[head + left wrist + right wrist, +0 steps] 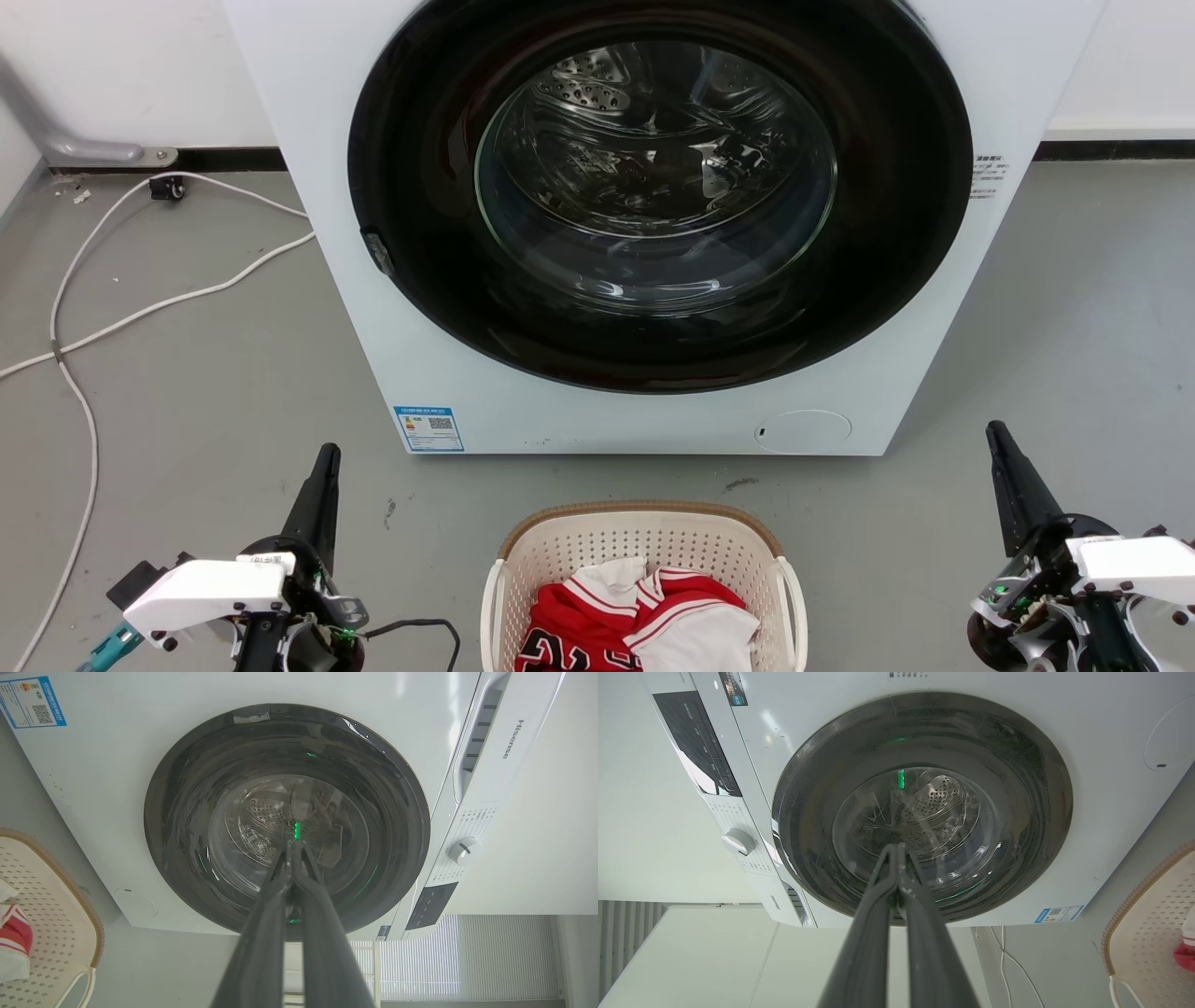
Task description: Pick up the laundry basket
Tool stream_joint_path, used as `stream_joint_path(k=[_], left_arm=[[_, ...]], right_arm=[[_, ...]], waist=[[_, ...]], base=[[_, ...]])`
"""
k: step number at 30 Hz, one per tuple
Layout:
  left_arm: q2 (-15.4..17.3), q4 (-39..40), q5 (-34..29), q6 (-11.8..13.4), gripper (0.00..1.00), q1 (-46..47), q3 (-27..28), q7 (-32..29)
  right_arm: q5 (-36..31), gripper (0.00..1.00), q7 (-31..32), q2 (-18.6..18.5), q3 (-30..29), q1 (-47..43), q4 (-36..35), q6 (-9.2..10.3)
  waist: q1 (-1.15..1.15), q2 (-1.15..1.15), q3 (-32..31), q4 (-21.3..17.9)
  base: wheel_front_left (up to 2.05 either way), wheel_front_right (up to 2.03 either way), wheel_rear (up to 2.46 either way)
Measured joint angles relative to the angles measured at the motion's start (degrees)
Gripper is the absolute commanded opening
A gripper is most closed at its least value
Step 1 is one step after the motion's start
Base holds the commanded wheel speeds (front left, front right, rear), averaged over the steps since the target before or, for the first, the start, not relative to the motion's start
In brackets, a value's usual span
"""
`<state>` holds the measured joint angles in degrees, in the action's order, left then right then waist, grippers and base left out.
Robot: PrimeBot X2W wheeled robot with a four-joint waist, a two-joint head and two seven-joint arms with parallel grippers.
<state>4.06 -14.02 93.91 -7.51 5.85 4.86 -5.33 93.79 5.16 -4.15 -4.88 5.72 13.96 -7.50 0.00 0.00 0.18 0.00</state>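
Jaws together (wrist views), basket between

The word "Hisense" stands in grey letters on the white drawer front at the top of the washing machine; it runs sideways in the left wrist view; a blue and white sticker with a square code sits at the lower left corner of the machine's front, its words too small to read; tiny print stands right of the round door, too small to read; the dark panel by the knob has tiny marks, too small as well; black numbers show on the red shirt in the laundry basket, cut off at the bottom edge, so they cannot be read.
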Motion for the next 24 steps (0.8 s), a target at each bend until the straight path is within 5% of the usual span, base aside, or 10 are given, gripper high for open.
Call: stream_joint_path(k=[17,18,19,20,24], left_arm=[[-0.3,0.0,-0.4,0.0,0.00,0.0,0.4,-0.1],[-0.3,0.0,-0.4,0.0,1.00,0.0,0.4,-0.1],[-0.5,-0.8,-0.4,0.0,0.00,-0.5,0.3,0.0],[-0.7,-1.4,-0.4,0.0,1.00,-1.1,0.3,0.0],[-0.9,-1.4,-0.9,0.0,1.00,-2.0,0.1,0.8]], right_arm=[[-0.1,0.00,0.3,0.3,-0.3,0.0,0.0,0.00],[-0.2,1.00,0.4,0.3,-0.3,0.0,0.0,0.00],[-0.2,0.00,0.4,0.4,-0.2,-0.5,0.8,0.00],[-0.2,1.00,0.4,0.5,-0.2,-1.1,1.3,0.01],[-0.9,1.00,-0.5,0.7,0.0,-2.1,1.7,0.01]], waist=[[0.00,0.00,0.0,0.0],[0.00,0.00,0.0,0.0],[0.00,0.00,0.0,0.0],[0.00,0.00,0.0,0.0],[0.00,0.00,0.0,0.0]], base=[[0.00,0.00,0.00],[0.00,0.00,0.00],[0.00,0.00,0.00],[0.00,0.00,0.00],[0.00,0.00,0.00]])
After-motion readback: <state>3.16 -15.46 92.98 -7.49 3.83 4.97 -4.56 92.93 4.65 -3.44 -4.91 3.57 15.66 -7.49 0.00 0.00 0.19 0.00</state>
